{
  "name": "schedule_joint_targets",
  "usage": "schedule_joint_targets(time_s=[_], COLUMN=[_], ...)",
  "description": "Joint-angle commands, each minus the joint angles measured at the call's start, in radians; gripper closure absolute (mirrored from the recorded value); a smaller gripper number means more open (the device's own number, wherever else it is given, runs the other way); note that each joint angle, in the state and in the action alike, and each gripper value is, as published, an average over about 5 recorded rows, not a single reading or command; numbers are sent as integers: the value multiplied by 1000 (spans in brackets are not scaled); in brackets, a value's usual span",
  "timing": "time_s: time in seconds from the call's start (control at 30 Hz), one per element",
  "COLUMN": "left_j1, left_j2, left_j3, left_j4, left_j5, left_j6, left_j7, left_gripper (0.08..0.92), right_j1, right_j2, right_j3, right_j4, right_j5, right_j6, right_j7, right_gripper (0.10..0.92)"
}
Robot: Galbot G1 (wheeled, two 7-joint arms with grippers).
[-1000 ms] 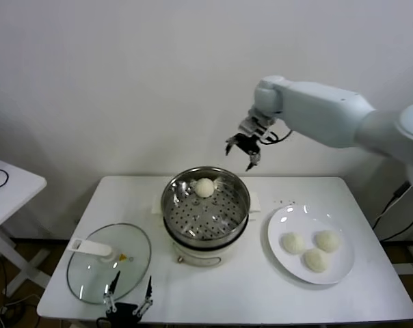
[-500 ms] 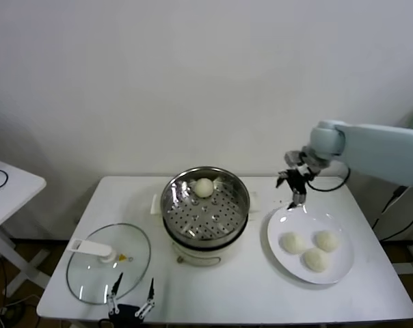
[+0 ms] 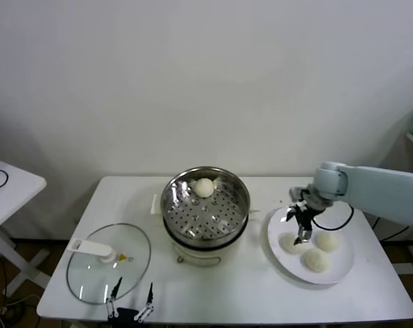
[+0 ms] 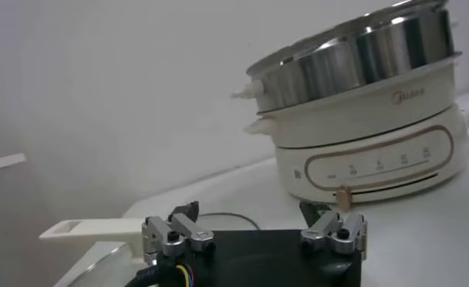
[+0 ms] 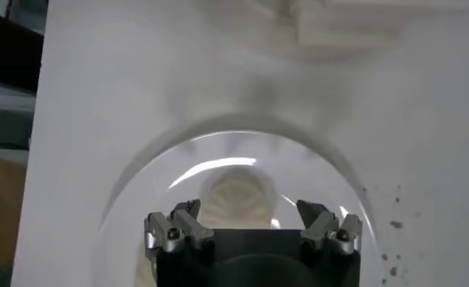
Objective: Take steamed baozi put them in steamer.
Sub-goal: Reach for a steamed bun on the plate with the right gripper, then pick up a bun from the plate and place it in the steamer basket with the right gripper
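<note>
The steamer (image 3: 205, 208) stands mid-table with one steamed baozi (image 3: 204, 187) on its perforated floor at the back. Three more baozi (image 3: 290, 243) (image 3: 327, 240) (image 3: 315, 260) lie on a white plate (image 3: 340, 266) to its right. My right gripper (image 3: 299, 223) hangs open just above the plate's left baozi. In the right wrist view that baozi (image 5: 238, 195) lies between the spread fingers of the right gripper (image 5: 250, 212), untouched. My left gripper (image 3: 130, 301) is parked open at the table's front edge. The left wrist view shows the left gripper (image 4: 254, 214) facing the steamer (image 4: 359, 117).
A round glass lid (image 3: 100, 270) with a white handle (image 3: 90, 247) lies flat at the front left, beside the left gripper. A small white side table (image 3: 5, 184) stands off to the left. A white wall closes the back.
My right arm has swung from above the steamer's back rim to the right and down over the plate, staying open. The left arm has sunk slightly.
</note>
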Motion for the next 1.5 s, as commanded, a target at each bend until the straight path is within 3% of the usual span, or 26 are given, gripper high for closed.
schedule_joint_targets(time_s=[0.03, 0.63, 0.9, 1.07, 1.5], left_j1=[-1, 1, 0, 4, 8], left_j2=[-30, -23, -23, -25, -20], left_j3=[3, 0, -3, -2, -2], left_j4=[8, 14, 11, 8, 8], left_j5=[11, 26, 24, 26, 34], left_j6=[1, -2, -1, -2, -3], left_j7=[3, 6, 6, 6, 7], left_gripper=[177, 177, 177, 177, 177], right_j1=[-84, -125, -109, -71, 557], right_j2=[-23, -9, -4, -10, 67], right_j3=[56, 98, 101, 103, -214], right_j4=[-11, -42, -38, -25, 150], right_j5=[-47, -110, -114, -122, 171], right_j6=[-37, -28, -20, -14, 14], right_j7=[17, 32, 12, -12, -155], right_gripper=[203, 211, 365, 380, 382])
